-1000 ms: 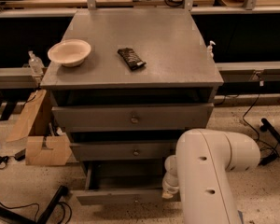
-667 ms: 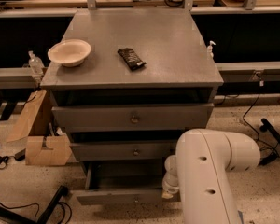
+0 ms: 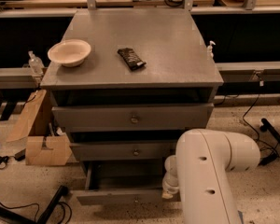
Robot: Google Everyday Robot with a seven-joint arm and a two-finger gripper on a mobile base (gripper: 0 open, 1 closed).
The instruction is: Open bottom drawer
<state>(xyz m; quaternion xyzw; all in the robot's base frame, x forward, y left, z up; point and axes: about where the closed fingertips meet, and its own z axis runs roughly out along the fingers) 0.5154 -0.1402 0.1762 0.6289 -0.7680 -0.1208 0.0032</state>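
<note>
A grey cabinet (image 3: 130, 73) has three drawers. The bottom drawer (image 3: 121, 196) stands pulled out, its slim front panel low in the view and its grey box open behind it. The middle drawer (image 3: 123, 150) and the top drawer (image 3: 130, 117) sit further back, each with a small round knob. My white arm (image 3: 210, 171) reaches down at the right of the bottom drawer. My gripper (image 3: 169, 190) is at the right end of that drawer's front, mostly hidden behind the arm.
A cream bowl (image 3: 69, 52) and a dark snack bar (image 3: 131, 58) lie on the cabinet top. Cardboard boxes (image 3: 37, 134) stand on the floor to the left. Cables and a black leg (image 3: 51, 204) lie on the floor. Small bottles (image 3: 34, 63) stand on the side rails.
</note>
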